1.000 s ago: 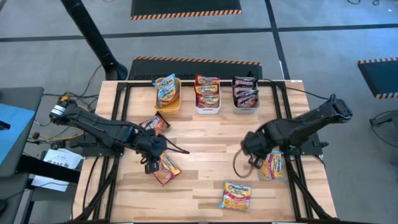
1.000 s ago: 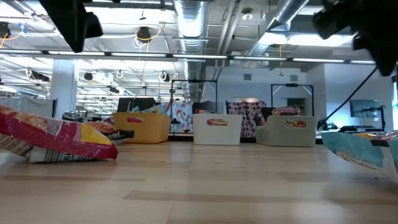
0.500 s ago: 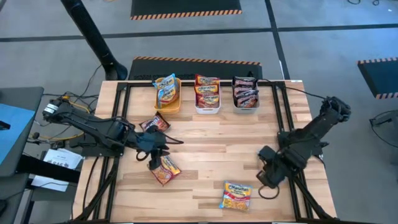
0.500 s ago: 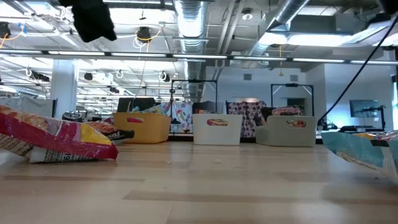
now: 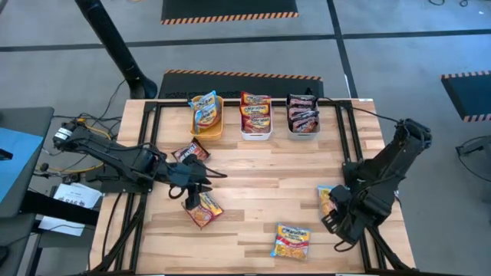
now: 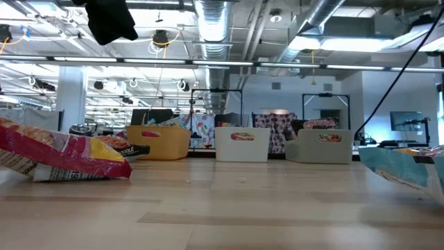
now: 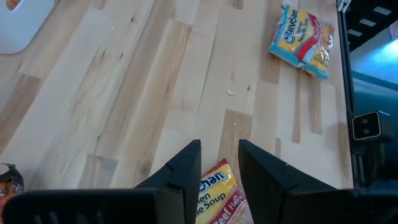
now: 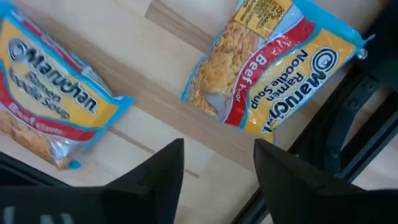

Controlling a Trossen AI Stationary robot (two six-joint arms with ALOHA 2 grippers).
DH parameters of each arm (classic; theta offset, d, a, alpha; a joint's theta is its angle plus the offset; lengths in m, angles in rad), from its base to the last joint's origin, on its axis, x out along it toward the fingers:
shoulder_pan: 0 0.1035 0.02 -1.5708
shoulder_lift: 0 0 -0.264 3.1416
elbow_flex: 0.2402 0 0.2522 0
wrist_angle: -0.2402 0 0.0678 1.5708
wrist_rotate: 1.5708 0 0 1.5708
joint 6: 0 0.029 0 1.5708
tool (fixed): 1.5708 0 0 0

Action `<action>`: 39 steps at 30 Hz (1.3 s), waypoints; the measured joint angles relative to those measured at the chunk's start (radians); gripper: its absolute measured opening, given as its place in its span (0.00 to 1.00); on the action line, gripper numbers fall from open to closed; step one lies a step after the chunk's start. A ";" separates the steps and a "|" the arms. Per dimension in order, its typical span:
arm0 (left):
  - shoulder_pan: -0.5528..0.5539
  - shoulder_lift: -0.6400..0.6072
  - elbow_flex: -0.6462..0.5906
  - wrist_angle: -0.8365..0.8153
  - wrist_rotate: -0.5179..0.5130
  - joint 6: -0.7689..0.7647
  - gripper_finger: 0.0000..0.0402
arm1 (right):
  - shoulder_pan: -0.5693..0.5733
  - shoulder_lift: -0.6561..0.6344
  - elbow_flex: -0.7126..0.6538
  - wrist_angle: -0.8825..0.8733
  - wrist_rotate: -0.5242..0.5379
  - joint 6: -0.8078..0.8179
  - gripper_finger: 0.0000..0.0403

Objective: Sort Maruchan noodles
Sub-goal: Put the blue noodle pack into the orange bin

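Two pincers, both parted and empty: my left gripper (image 5: pixel 192 201) hangs above the red-orange plastic noodle packet (image 5: pixel 204 208); my right gripper (image 5: pixel 335 221) faces yellow-and-blue packets (image 8: pixel 277 65) at five o'clock.

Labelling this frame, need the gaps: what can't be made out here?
- Yellow-and-blue ramen packet at the table's right edge: high view, mostly covered by the right gripper.
- Red-orange ramen packet: left wrist view, cut off by the picture's edge and the left gripper.
- Orange, white and grey plastic bins: low view, walls hide the contents.
- Dark red-black ramen packet: high view, print too small.
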 joint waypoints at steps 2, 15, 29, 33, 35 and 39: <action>0.000 0.000 0.000 0.000 -0.001 0.000 0.23 | 0.007 0.000 -0.002 0.003 0.014 0.037 0.55; 0.000 0.000 0.000 0.000 -0.008 0.013 0.23 | 0.008 0.000 -0.131 0.049 0.028 0.213 0.56; 0.000 0.000 0.000 -0.001 -0.008 0.018 0.23 | -0.014 0.000 -0.270 0.203 0.026 0.319 0.56; 0.000 0.000 0.000 -0.001 -0.008 0.026 0.23 | -0.024 0.000 -0.301 0.208 0.025 0.329 0.55; 0.000 0.000 0.000 -0.001 -0.008 0.025 0.23 | -0.029 0.000 -0.315 0.210 0.022 0.330 0.55; 0.000 0.000 0.000 -0.001 -0.008 0.008 0.23 | -0.046 0.000 -0.347 0.254 0.020 0.331 0.55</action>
